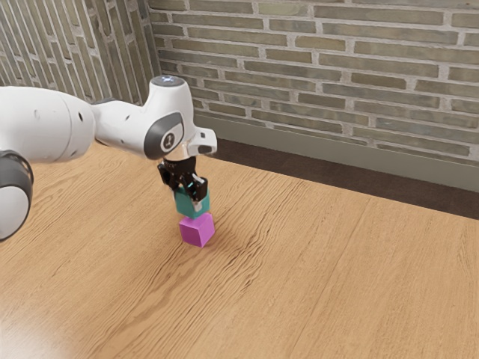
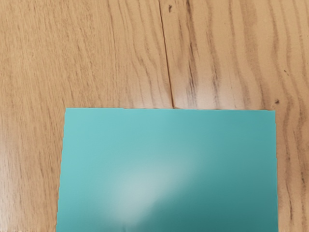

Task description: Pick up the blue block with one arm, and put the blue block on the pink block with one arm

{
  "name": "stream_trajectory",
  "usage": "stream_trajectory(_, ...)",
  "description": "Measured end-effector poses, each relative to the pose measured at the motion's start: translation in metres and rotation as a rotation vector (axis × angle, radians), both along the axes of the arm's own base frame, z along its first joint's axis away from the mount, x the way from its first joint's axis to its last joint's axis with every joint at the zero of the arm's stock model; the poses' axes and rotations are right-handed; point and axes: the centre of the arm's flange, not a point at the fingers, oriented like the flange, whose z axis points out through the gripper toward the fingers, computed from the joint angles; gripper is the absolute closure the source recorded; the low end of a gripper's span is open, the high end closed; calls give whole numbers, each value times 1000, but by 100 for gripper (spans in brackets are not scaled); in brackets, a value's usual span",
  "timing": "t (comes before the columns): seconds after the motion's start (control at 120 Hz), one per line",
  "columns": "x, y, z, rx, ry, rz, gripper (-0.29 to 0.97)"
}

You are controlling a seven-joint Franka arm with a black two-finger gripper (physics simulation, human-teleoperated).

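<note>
Wooden table (image 1: 337,269), brick wall (image 1: 337,67) behind. The arm reaches in from the exterior view's left, wrist pointing down, gripper (image 1: 189,191) clamped on the blue block (image 1: 194,206), directly above the pink block (image 1: 197,229). Contact unclear.

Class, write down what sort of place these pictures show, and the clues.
Probably a simulated indoor robot workspace: a wooden table, a grey brick wall behind it, and a white robot arm with a blue block above a pink block.
</note>
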Motion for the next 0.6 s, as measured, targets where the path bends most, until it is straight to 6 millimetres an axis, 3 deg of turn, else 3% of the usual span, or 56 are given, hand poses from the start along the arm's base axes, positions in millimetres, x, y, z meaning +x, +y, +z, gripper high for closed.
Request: stream_trajectory(0.6,0,3,0,-31,-69,52,44)
